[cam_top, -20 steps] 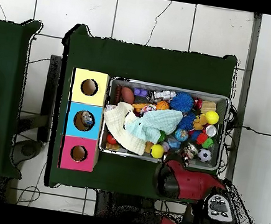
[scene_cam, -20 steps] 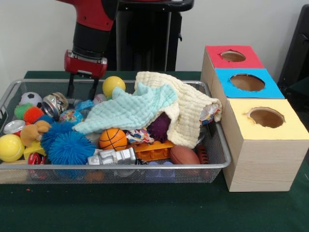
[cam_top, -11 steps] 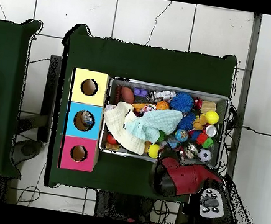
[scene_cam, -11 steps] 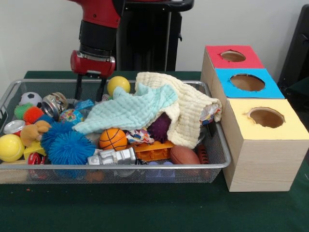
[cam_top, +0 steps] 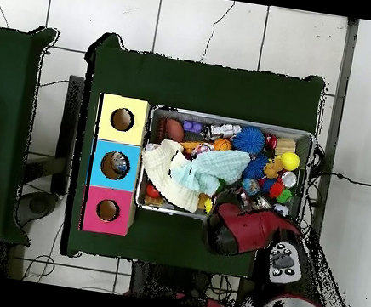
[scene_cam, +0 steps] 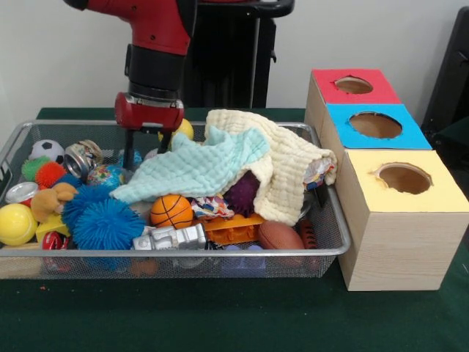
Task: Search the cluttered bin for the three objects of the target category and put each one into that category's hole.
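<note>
**Gripper over the bin's back edge, by the yellow ball**

The gripper (scene_cam: 146, 152), fingers apart and empty, hangs inside the bin (scene_cam: 183, 253) near its back edge, beside the yellow ball (scene_cam: 183, 129). The ball looks light, smooth and prone to roll; grip across its middle.

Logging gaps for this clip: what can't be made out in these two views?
- Claw tips: front view, sunk among the toys; overhead, the arm covers them. What they touch is unclear.
- Toys under the cloths: covered in both views.
- Red box and yellow box contents: too dark inside.
- Item in the blue box: too small to name.
</note>
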Robot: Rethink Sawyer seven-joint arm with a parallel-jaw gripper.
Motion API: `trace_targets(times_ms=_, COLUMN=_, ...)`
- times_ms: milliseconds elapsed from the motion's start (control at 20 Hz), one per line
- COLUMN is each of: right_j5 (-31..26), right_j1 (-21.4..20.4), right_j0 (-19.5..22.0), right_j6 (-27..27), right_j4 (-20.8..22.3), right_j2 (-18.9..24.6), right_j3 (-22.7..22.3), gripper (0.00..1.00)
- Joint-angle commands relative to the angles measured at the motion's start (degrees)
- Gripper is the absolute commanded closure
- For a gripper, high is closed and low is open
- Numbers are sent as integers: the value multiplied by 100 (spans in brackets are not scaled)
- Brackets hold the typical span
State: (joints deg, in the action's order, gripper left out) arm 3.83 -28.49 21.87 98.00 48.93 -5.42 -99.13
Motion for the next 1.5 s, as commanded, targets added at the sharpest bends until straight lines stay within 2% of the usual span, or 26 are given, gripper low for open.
trace_targets(times_ms=50, right_j5=-593, right_j1=765, right_j0=-1, right_j6=-210, right_j4=372, right_j2=966, right_j3=585, gripper=0)
trace_targets(times_ms=300, right_j5=-707, right_j1=1110, right_j0=182, right_j6=-122, right_j4=262, right_j2=1118, right_j3=822, gripper=0)
trace_targets(times_ms=650, right_j5=-496, right_j1=1277, right_j0=-176, right_j6=263, right_j4=91, right_j2=674, right_j3=1043, gripper=0)
trace_targets(times_ms=700, right_j5=-398, right_j1=1309, right_j0=-268, right_j6=403, right_j4=6, right_j2=532, right_j3=1070, gripper=100)
trace_targets(times_ms=900, right_j5=-389, right_j1=1299, right_j0=-276, right_j6=519, right_j4=-111, right_j2=489, right_j3=1018, gripper=100)
trace_targets(times_ms=1050, right_j5=-524, right_j1=1087, right_j0=-203, right_j6=617, right_j4=-276, right_j2=559, right_j3=758, gripper=100)
trace_targets(times_ms=1250, right_j5=-814, right_j1=573, right_j0=-210, right_j6=610, right_j4=-440, right_j2=583, right_j3=372, gripper=100)
trace_targets(times_ms=1300, right_j5=-1039, right_j1=408, right_j0=-134, right_j6=547, right_j4=-533, right_j2=672, right_j3=235, gripper=100)
trace_targets(times_ms=1500, right_j5=-1175, right_j1=-130, right_j0=-401, right_j6=645, right_j4=-682, right_j2=333, right_j3=-25, gripper=100)
